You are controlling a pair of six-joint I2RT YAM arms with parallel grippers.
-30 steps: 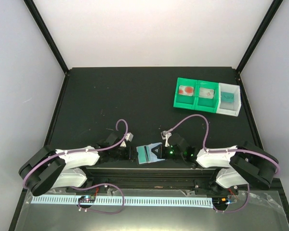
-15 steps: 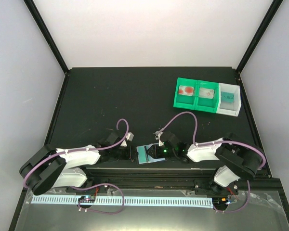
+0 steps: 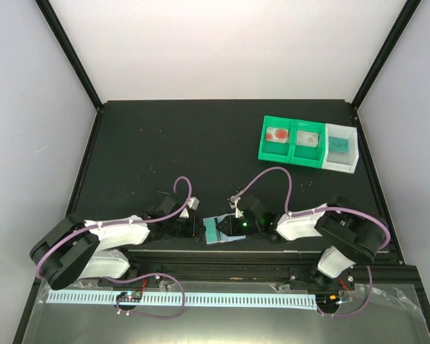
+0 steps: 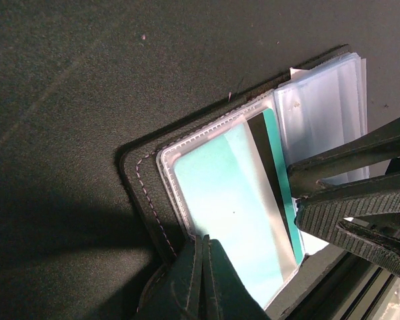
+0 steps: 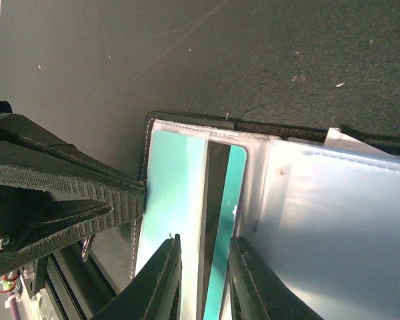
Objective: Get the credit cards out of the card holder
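What we are missing
From above, the right tool (image 3: 235, 225) is covering part of the card holder (image 3: 216, 235); up close the credit card (image 4: 233, 200) is running off the bottom edge; the tray (image 3: 294, 159) contents are showing too small to read.

One black counter (image 3: 172, 143) carries everything. On it lies one black folding card holder (image 4: 147, 193), and one teal plastic card with a dark stripe (image 4: 233, 200) shows inside it. The clear plastic sleeves (image 4: 323, 107) number at least two, but the stack is too tight to count. There is one green-and-white plastic tray (image 3: 290, 160) with three compartments, two green and one white. Each compartment holds one small flat card, three in all: one whitish card with red marks (image 3: 278, 134), one plain whitish card (image 3: 309, 138) and one teal card (image 3: 340, 145). Two white-and-black arms stand at the near edge, a left arm (image 3: 107, 236) and a right arm (image 3: 308, 223), each trailing one purple cable (image 3: 180, 183).
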